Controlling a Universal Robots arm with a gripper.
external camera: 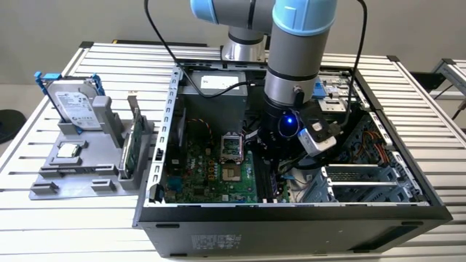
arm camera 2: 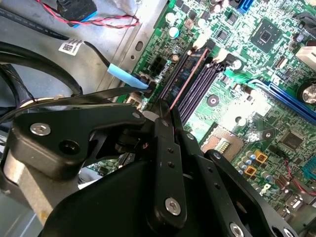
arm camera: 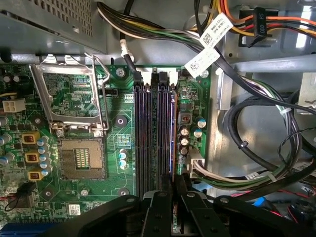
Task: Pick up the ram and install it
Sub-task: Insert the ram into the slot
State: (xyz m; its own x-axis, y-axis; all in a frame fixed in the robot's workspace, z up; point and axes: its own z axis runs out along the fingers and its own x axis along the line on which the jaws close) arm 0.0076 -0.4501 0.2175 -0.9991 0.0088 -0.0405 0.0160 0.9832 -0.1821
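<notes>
Ram (arm camera 2: 189, 70) stands edge-down in your motherboard's (arm camera: 74, 133) outermost memory slot, with your gripper (arm camera 2: 165, 123) clamped on its top edge.

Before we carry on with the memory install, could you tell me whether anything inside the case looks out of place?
Nothing looks damaged. The ram lies straight along its slot, held by the gripper. Only the processor socket stands open and bare, its frame flipped up.

The computer case (external camera: 291, 218) lies open on the counter (external camera: 407, 76); a parts holder (external camera: 80, 174) with the hard drive (external camera: 76, 106) stands on the exterior view's left of it; the motherboard (external camera: 211, 174) lies inside the case.
</notes>
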